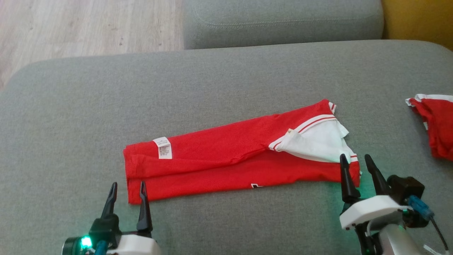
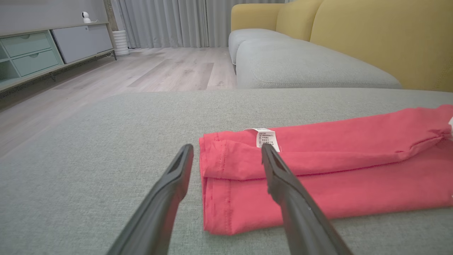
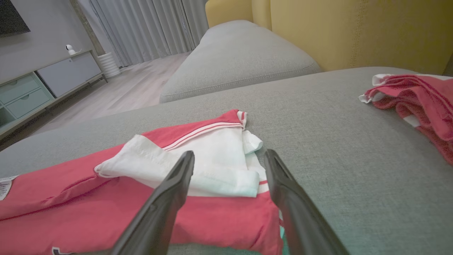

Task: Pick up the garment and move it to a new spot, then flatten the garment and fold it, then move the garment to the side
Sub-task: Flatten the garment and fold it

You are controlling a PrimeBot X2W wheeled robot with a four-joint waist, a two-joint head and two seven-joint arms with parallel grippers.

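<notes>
The red garment (image 1: 226,156) lies folded into a long strip across the grey sofa seat (image 1: 212,78), its white sleeve (image 1: 318,140) on top at the right end and a white tag (image 1: 162,147) near the left end. My left gripper (image 1: 127,189) is open at the strip's near left corner (image 2: 226,191), nothing between its fingers. My right gripper (image 1: 355,163) is open at the right end, straddling the corner by the white sleeve (image 3: 198,163). The garment (image 3: 124,209) is flat under it.
A second red and white garment (image 1: 437,124) lies crumpled at the seat's right edge, also in the right wrist view (image 3: 417,99). Another grey cushion (image 1: 283,21) sits behind, with wooden floor (image 1: 81,28) to the left and a yellow backrest (image 2: 371,39) beyond.
</notes>
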